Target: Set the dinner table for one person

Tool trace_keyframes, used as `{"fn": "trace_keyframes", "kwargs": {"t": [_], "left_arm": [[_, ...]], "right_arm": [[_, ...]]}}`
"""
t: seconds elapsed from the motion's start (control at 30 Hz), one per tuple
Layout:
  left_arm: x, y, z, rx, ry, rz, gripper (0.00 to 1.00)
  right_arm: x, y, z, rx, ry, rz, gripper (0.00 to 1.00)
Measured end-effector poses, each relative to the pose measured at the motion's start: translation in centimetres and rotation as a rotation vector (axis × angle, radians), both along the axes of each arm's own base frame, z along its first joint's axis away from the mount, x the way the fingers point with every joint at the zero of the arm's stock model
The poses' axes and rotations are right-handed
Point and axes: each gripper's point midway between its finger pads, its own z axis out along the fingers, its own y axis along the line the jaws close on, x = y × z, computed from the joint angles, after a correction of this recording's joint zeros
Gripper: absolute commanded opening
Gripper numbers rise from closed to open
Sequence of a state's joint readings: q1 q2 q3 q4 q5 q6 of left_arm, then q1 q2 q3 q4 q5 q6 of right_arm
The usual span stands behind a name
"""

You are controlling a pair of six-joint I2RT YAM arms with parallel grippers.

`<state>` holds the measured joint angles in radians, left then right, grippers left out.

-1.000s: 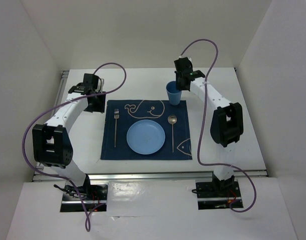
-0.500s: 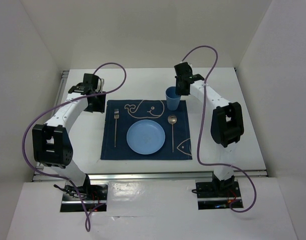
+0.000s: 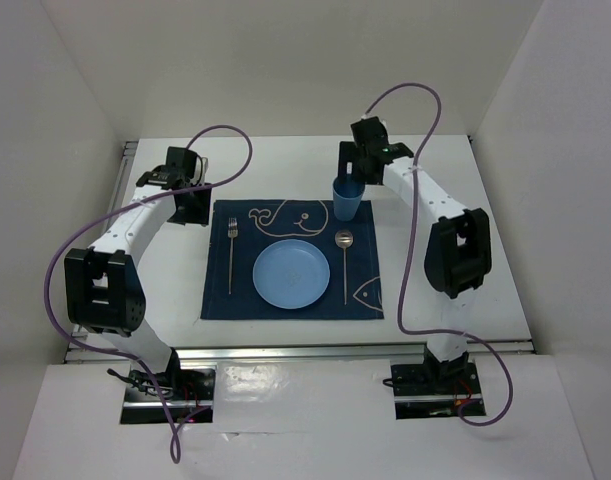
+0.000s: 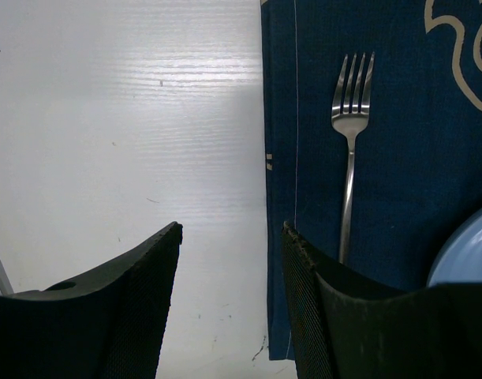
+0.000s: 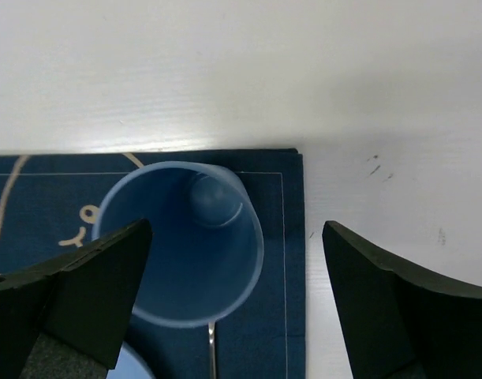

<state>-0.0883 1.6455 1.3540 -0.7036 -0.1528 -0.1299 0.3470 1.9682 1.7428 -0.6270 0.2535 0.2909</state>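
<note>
On the white dinner table (image 3: 465,250) lies a navy placemat (image 3: 292,222). It carries a light blue plate (image 3: 292,273), a fork (image 3: 231,255) on the left and a spoon (image 3: 344,262) on the right. A blue cup (image 3: 346,197) stands upright on the mat's far right corner. My right gripper (image 3: 352,165) hovers over the cup (image 5: 180,245), open wide, its fingers (image 5: 398,308) either side of the rim and gripping nothing. My left gripper (image 4: 231,229) is open over bare table beside the mat's left edge, near the fork (image 4: 349,158).
Thin metal rails (image 3: 305,350) run along the near edge of the table. White walls close in the far side and both flanks. Purple cables loop above both arms.
The right gripper has opened from shut and let go of the cup, which now stands a little nearer on the mat's corner. The left arm has not moved.
</note>
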Motion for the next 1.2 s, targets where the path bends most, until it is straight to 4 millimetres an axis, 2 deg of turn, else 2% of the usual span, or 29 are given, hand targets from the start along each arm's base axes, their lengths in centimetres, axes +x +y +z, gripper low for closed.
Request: {"fn": "trace_keyframes", "kwargs": {"t": [0.07, 0.13, 0.2, 0.27, 0.37, 0.43, 0.47, 0.53, 0.6, 0.67, 0.77, 0.87, 1.03, 1.2], "left_arm": [[0.0, 0.1, 0.0, 0.008, 0.000, 0.002, 0.61], [0.0, 0.5, 0.0, 0.028, -0.001, 0.003, 0.61], [0.0, 0.9, 0.0, 0.044, -0.004, 0.002, 0.64], [-0.2, 1.3, -0.5, 0.053, 0.000, 0.007, 0.65], [-1.1, 1.7, -1.4, 0.065, 0.025, 0.001, 0.68], [-1.4, 2.0, -1.7, 0.075, 0.038, 0.003, 0.69], [-1.5, 2.2, -1.8, 0.081, 0.041, 0.007, 0.70], [-1.5, 2.8, -1.7, 0.093, 0.039, 0.022, 0.72], [-1.6, 3.9, -1.6, 0.104, 0.039, 0.053, 0.72], [-1.9, 5.7, -1.4, 0.116, 0.042, 0.100, 0.72], [-2.7, 8.6, -0.9, 0.125, 0.044, 0.184, 0.72], [-3.5, 10.7, 0.1, 0.129, 0.016, 0.245, 0.72], [-4.6, 10.7, 1.6, 0.130, -0.036, 0.254, 0.72], [-5.7, 10.1, 1.9, 0.120, -0.064, 0.225, 0.72]], "right_arm": [[-0.2, -0.5, 2.4, 0.009, -0.042, -0.012, 1.00], [-1.4, -1.9, 5.6, 0.028, -0.083, -0.046, 1.00], [-3.3, -4.7, 8.6, 0.059, -0.125, -0.104, 1.00], [-6.0, -9.0, 9.7, 0.103, -0.143, -0.184, 1.00], [-10.9, -16.5, 7.3, 0.150, -0.086, -0.353, 1.00], [-14.3, -19.9, 3.8, 0.173, 0.002, -0.468, 1.00], [-16.0, -20.2, 1.6, 0.189, 0.061, -0.497, 1.00], [-18.4, -19.1, -1.4, 0.220, 0.162, -0.499, 1.00], [-20.0, -17.7, -2.8, 0.256, 0.212, -0.473, 1.00], [-20.7, -16.6, -2.2, 0.290, 0.201, -0.446, 1.00], [-20.6, -15.7, 0.0, 0.336, 0.122, -0.399, 1.00], [-20.6, -15.3, 0.8, 0.353, 0.105, -0.375, 1.00], [-21.2, -15.2, 0.7, 0.344, 0.121, -0.361, 1.00], [-21.9, -14.9, 1.9, 0.350, 0.091, -0.345, 1.00]]}}
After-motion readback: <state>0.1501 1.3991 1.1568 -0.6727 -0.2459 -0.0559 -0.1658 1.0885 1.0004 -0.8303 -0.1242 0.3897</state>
